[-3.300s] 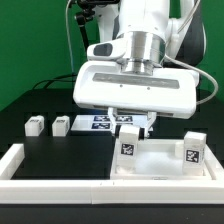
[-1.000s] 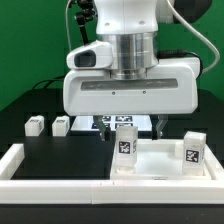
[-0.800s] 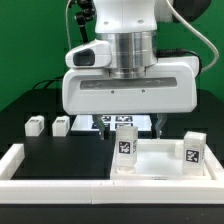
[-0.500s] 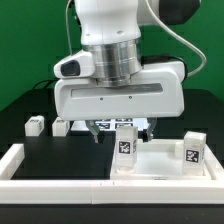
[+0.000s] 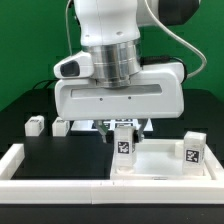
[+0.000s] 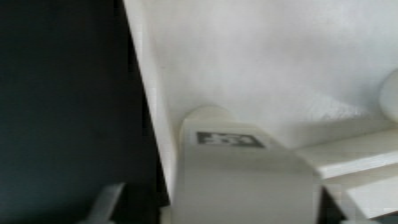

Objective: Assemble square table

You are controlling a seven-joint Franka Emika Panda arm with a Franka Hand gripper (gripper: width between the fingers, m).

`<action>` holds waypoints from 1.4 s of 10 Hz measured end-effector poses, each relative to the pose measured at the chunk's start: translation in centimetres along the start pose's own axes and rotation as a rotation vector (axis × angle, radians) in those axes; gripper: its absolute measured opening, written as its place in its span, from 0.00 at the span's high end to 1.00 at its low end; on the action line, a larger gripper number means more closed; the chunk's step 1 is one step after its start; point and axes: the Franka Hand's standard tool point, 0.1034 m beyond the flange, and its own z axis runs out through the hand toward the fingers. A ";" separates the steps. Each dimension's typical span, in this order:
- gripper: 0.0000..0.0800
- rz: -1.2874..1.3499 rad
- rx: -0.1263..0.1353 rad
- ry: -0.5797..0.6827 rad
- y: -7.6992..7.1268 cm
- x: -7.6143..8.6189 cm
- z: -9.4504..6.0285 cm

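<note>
The white square tabletop (image 5: 160, 163) lies at the exterior view's right, inside the low wall. Two tagged white legs stand upright on it, one at its near-left corner (image 5: 124, 146) and one at the right (image 5: 193, 150). Two more legs (image 5: 36, 126) (image 5: 61, 126) lie on the black table at the left. My gripper (image 5: 122, 127) is directly over the near-left leg, its fingers straddling the leg's top. In the wrist view the leg (image 6: 235, 185) with its tag stands between my fingers (image 6: 107, 200) with a gap at one side. The gripper (image 6: 228, 205) is open.
The white low wall (image 5: 55, 172) frames the workspace at the front and left. The marker board (image 5: 103, 123) lies behind the tabletop, partly hidden by my gripper's body. The table's black surface (image 6: 63, 100) runs beside the tabletop's edge in the wrist view.
My arm has turned and shifted toward the exterior view's left, and the fingers have come down around the top of the near-left leg. That leg has turned; the other legs and tabletop have not moved.
</note>
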 end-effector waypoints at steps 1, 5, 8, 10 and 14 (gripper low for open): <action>0.64 0.093 0.000 0.000 0.0 0.0 0.0; 0.64 0.336 0.001 0.000 0.0 0.0 0.1; 0.64 0.700 0.020 -0.003 -0.4 0.5 0.1; 0.64 0.973 0.040 -0.001 -1.0 0.9 0.2; 0.64 1.347 0.087 0.041 -1.9 1.4 0.2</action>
